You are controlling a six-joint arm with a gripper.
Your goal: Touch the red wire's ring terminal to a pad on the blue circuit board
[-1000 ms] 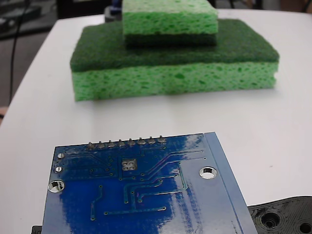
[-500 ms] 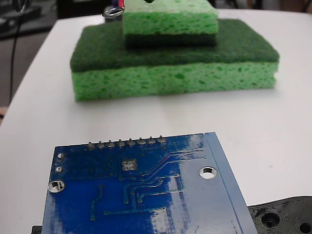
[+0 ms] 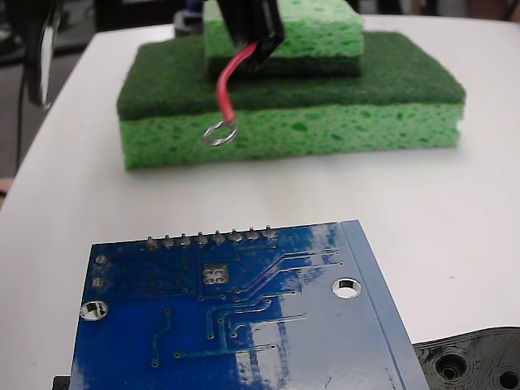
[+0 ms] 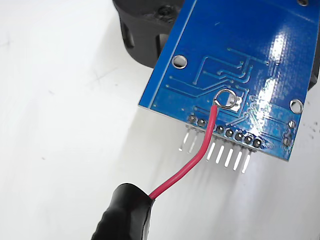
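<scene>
Risk sits with the ring terminal (image 3: 218, 133), hanging clear above the table short of the blue circuit board (image 3: 244, 325) on the red wire (image 3: 228, 87) your gripper (image 3: 253, 32) pinches: descend off-line and you'll hit the header pins (image 3: 214, 275), not a pad (image 3: 202, 239).

**White table, dim room behind**

White work table (image 3: 455, 203), matte, rounded far corners in the fixed view. Soft, even light; faint shadow under the stacked green sponges (image 3: 292, 97), a small one on a large one, their dark scouring layers facing each other. Wrist view shows light scuffs and scratch marks on the tabletop. Beyond the far edge the room is dark and blurred. A thin black cable (image 3: 23, 106) hangs at the left, off the table.
</scene>
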